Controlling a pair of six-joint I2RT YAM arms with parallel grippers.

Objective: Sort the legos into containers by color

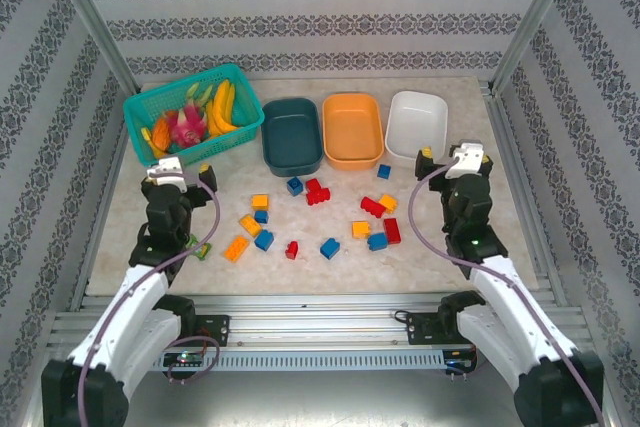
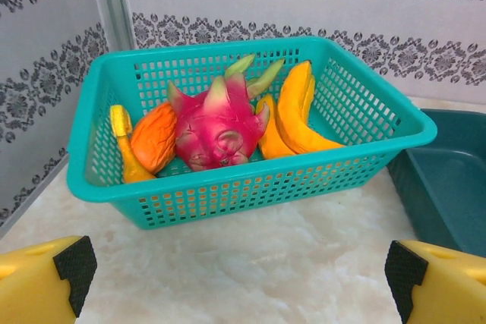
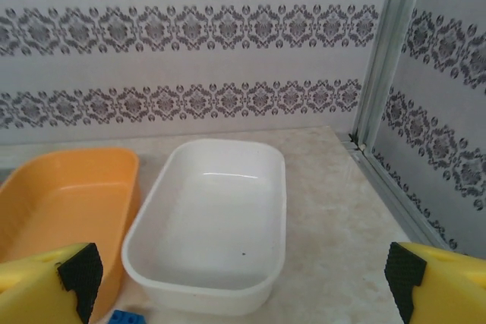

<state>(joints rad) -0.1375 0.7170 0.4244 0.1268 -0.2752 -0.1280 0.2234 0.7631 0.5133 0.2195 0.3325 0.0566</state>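
The left gripper at nine o'clock and the right gripper at three both stand wide apart, grasping nothing. The legos lie scattered between them, and the containers are at twelve.

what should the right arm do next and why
Probably lower the right gripper toward the lone blue brick: its jaws stand open and empty, that brick lies nearest, by the orange tub, and no tub holds a brick yet.
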